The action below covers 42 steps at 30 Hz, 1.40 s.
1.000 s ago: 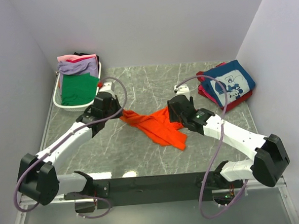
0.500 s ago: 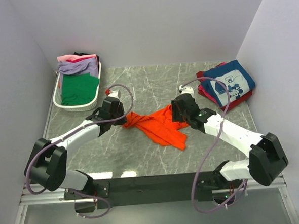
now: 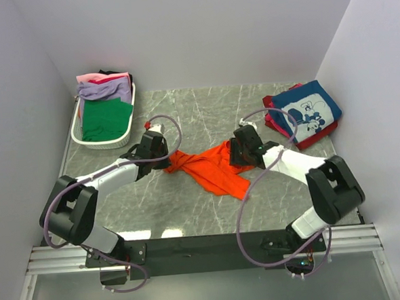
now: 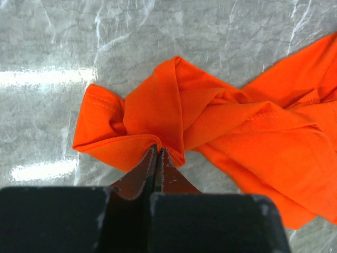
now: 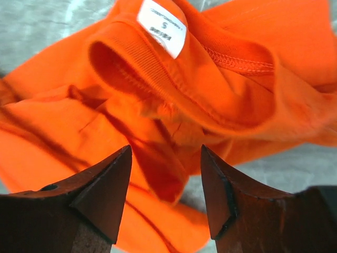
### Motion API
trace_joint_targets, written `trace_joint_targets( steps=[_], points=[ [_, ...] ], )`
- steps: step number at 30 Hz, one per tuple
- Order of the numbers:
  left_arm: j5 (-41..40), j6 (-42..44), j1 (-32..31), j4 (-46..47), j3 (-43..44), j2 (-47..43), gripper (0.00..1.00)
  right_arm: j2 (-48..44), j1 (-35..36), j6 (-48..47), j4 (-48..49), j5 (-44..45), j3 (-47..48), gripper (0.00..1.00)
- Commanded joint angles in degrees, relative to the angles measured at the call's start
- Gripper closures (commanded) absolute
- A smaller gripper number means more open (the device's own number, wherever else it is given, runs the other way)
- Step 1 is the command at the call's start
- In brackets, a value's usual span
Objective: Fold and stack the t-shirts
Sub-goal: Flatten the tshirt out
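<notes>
The bright orange t-shirt (image 3: 211,171) lies crumpled mid-table. My left gripper (image 3: 165,160) is shut on a fold at its left end, and in the left wrist view the cloth (image 4: 253,132) bunches right at the closed tips (image 4: 158,148). My right gripper (image 3: 237,154) hovers low over the shirt's right end, open. Orange cloth near the collar (image 5: 221,79), with its white size label (image 5: 162,27), lies between and beyond its fingers (image 5: 166,153). A folded navy blue t-shirt (image 3: 309,109) with a white cartoon print rests on a red one (image 3: 315,138) at the back right.
A white slatted basket (image 3: 79,133) at the back left holds green (image 3: 106,118), lavender (image 3: 104,90) and pink (image 3: 97,77) shirts. Grey walls close in the table on the left, back and right.
Both arms have sunk toward the table. The left gripper stayed shut on the shirt's left end. The right gripper came down over the collar end, its jaws narrowing a little.
</notes>
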Motion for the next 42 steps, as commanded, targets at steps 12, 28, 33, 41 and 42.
trace_joint_targets(
  steps=[12,28,33,41,42],
  points=[
    [1.66,2.66,4.4,2.18,3.44,-1.56,1.0,8.75,-1.07,0.02,3.84,-1.31,6.13,1.0],
    [-5.11,4.42,10.74,-5.46,18.73,-14.46,1.0,-28.59,-1.07,-4.82,-14.61,12.93,11.05,1.0],
    [-4.06,4.77,10.74,-7.93,21.28,-18.78,1.0,-36.51,-0.89,-5.26,-18.05,12.32,13.24,1.0],
    [2.44,4.07,10.3,-9.16,21.9,-25.03,1.0,-44.86,-0.63,-5.7,-18.06,11.0,14.75,1.0],
    [3.4,3.81,10.03,-8.73,21.38,-24.68,1.0,-44.52,-0.54,-5.7,-17.62,11.43,13.61,1.0]
  ],
)
